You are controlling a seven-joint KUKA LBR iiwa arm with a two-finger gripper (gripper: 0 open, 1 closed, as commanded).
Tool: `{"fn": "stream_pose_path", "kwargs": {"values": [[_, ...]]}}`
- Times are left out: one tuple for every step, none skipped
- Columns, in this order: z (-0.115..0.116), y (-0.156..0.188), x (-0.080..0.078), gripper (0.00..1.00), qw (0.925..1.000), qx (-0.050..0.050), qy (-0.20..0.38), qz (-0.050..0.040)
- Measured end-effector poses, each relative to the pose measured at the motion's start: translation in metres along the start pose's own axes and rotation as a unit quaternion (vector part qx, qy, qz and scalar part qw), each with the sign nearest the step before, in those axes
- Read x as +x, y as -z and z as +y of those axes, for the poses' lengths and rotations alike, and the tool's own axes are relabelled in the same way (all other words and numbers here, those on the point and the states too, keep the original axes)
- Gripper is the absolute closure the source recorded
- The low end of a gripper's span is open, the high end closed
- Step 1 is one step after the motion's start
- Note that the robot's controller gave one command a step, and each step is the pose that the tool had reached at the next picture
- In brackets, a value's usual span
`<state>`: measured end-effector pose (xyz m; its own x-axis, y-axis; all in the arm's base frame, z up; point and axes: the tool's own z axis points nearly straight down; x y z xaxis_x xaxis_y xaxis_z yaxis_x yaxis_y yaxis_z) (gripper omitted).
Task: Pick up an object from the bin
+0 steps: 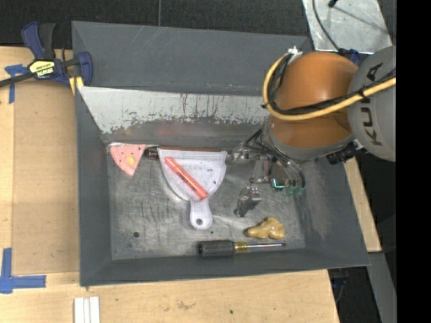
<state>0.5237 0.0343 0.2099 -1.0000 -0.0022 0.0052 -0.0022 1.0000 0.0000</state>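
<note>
The gripper (248, 200) hangs low over the right half of the bin (94, 207), its tip above a bare patch of the scratched grey floor; whether the claw is apart or together cannot be told from this angle. Above it, to the right and toward the far side, sits the rounded orange cover (313, 106) on the wrist, with a yellow cable (271, 86) looped round it. The thing closest to the tip is a tan lump (266, 229), knobbly and irregular in shape, lying on the floor just to the near right of the gripper and apart from it. Just nearer than the lump, along the near wall, lies a screwdriver (229, 248) with a black handle at the left and a thin metal shaft pointing right, its end reaching below the lump. To the left of the gripper lies a white scoop (212, 170), flat on the floor at the middle of the bin, its wide end toward the far wall and its short handle pointing toward the near side, ending close to the screwdriver's handle. A red stick (185, 175) lies slantwise across the scoop's pan. Farther left, near the far left corner of the floor, rests a pink wedge (126, 157), three-cornered, well apart from the gripper.
</note>
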Motion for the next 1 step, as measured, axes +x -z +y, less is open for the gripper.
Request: {"fn": "stream_pose_path", "kwargs": {"values": [[0.0000,0.0043,-0.0017,0.00,1.0000,0.000,0.000,-0.0043]]}}
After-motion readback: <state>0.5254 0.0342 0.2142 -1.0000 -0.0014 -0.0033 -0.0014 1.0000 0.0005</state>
